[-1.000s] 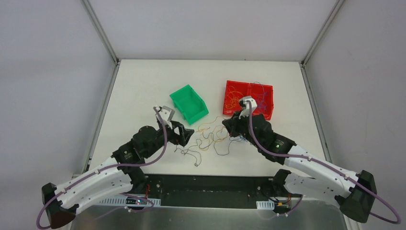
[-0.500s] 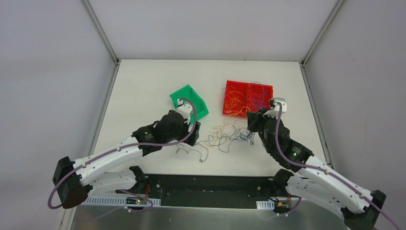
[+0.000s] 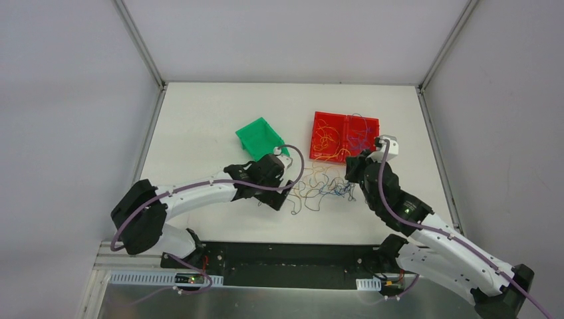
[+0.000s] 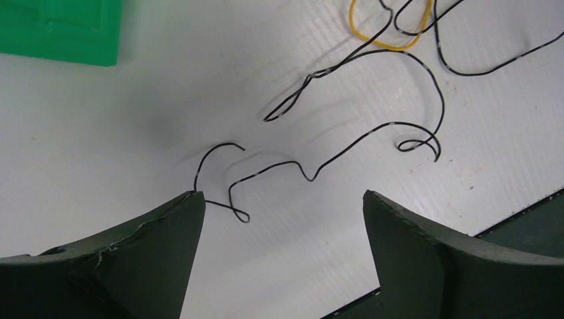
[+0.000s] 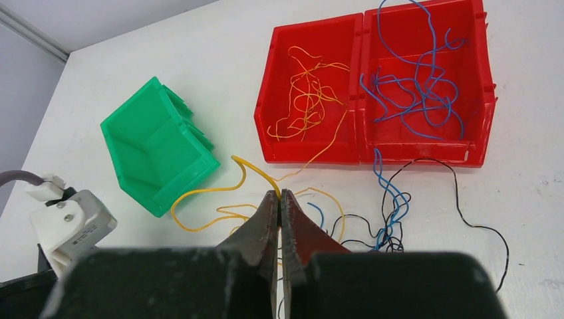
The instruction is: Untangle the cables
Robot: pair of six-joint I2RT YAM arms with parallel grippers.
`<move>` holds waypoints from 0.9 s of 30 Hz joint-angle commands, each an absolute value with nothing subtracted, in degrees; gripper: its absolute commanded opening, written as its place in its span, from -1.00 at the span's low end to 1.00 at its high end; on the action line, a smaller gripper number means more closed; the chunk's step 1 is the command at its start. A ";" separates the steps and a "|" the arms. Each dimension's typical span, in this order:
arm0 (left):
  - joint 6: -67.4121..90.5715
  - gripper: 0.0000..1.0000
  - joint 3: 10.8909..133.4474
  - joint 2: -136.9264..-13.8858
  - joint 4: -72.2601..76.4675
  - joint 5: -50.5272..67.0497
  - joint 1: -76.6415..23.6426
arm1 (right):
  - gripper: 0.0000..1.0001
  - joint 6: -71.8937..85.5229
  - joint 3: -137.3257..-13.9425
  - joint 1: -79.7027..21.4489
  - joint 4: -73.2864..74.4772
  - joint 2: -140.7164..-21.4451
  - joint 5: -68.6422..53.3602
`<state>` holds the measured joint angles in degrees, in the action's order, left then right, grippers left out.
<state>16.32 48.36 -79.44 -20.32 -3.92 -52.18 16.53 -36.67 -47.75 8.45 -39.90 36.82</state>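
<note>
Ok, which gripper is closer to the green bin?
Left. The left gripper hangs open just in front of the green bin. The right gripper, shut on a yellow wire, sits across the wire pile, in front of the red bins.

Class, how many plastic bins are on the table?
3: green bin left of centre; yellow-wire red bin to its right; blue-wire red bin beside that, farther right. None seems hidden.
</note>
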 commanded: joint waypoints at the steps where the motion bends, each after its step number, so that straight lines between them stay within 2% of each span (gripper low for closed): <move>1: 12.99 0.81 52.17 -82.73 -17.69 -3.55 -54.19 | -1.00 17.53 -36.99 -47.30 7.89 -40.34 35.49; 9: 5.66 0.72 58.06 -95.38 -13.79 -5.96 -54.71 | -1.00 17.64 -36.91 -46.89 7.91 -40.18 34.25; 15: 5.62 0.24 63.00 -102.31 -14.85 -10.02 -54.94 | -1.00 17.86 -36.87 -46.67 7.83 -40.19 33.42; 17: 6.00 -0.11 63.79 -103.57 -14.99 -9.21 -55.00 | -1.00 17.84 -36.81 -46.65 7.87 -40.09 33.46; 18: 5.99 -0.39 64.11 -104.14 -14.98 -8.78 -54.98 | -1.00 17.85 -36.75 -46.63 7.84 -39.89 33.60; 19: 6.09 -0.80 64.53 -104.49 -15.45 -9.47 -54.96 | -1.00 17.95 -36.61 -46.59 7.90 -39.65 33.83; 20: 6.67 -1.00 65.00 -104.47 -16.11 -10.92 -54.98 | -1.00 17.89 -36.48 -46.53 7.89 -39.31 34.22; 23: 8.21 -1.00 63.31 -100.92 -16.56 -15.27 -54.98 | -1.00 19.16 -36.11 -46.41 9.47 -37.49 37.75; 27: 10.42 -1.00 58.53 -90.96 -16.60 -21.75 -54.90 | -1.00 24.62 -35.29 -45.98 14.16 -33.73 52.94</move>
